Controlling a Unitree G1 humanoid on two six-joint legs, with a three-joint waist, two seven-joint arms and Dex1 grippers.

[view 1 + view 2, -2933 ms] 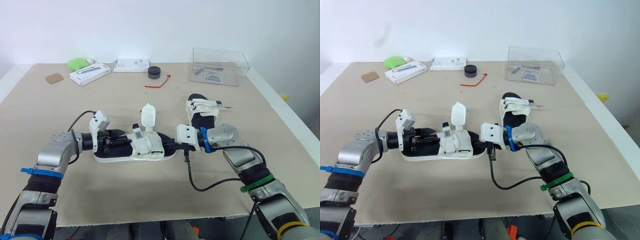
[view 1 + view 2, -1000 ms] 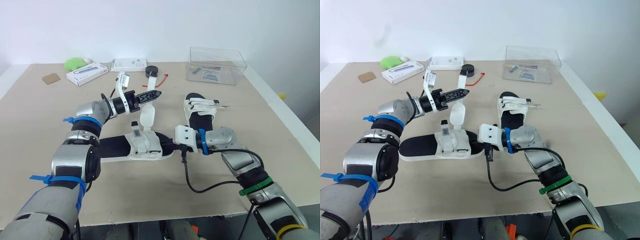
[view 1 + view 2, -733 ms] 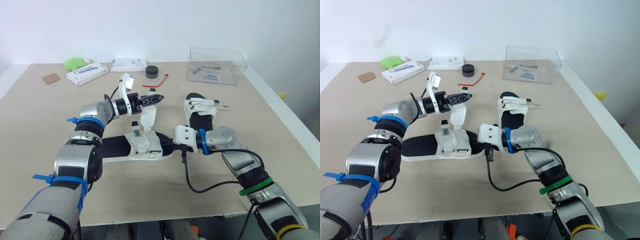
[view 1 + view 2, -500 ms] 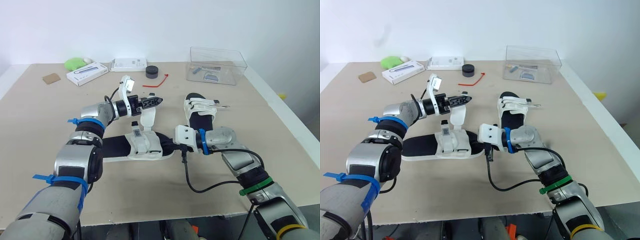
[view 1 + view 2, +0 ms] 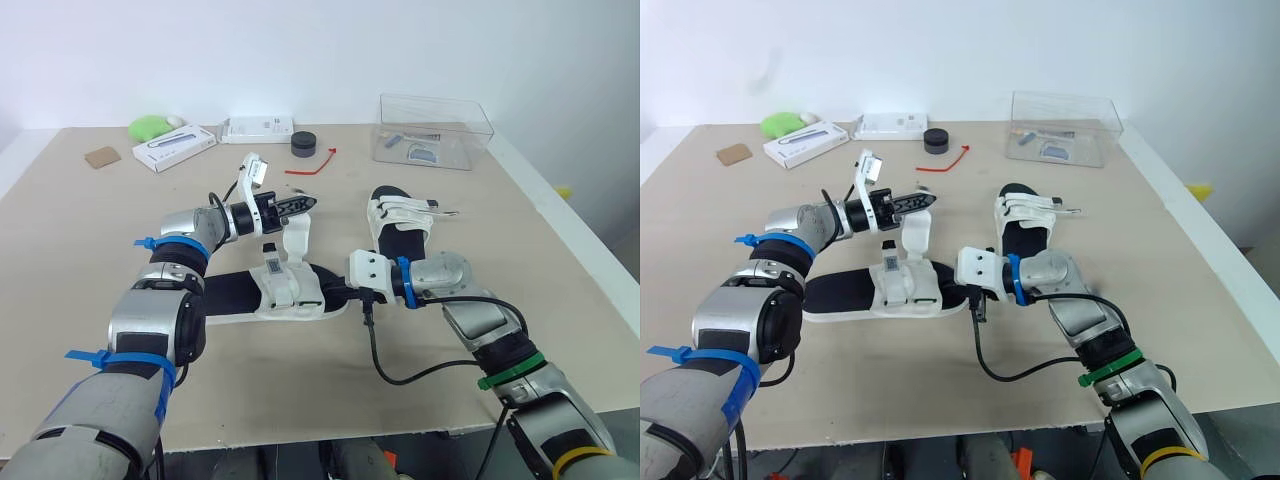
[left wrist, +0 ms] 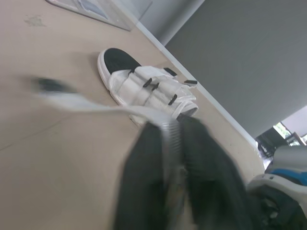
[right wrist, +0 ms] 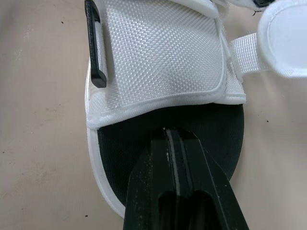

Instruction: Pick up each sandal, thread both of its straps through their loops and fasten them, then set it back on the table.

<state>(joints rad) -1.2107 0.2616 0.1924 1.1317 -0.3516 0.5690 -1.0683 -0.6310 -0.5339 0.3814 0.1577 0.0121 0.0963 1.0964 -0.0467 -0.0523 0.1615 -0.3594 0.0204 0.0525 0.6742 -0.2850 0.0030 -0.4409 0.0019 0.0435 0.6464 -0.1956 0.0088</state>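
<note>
**Strap caught**

The near sandal [image 5: 270, 297] is lying on the surface [image 5: 90, 230], near centre, its loose strap [image 5: 296, 235] standing upright. The left pincer [image 5: 306, 203], lower earlier, is almost still now, closing on the strap near its tip and pinching it, so threading looks ready to begin. The right pincer [image 7: 168, 133], fingers pressed together, is pinning the sandal's right end.

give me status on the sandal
Left gripper shut on strap; right gripper shut, pressing sandal. Sandal on table, strap up, unthreaded. Other sandal apart.
</note>
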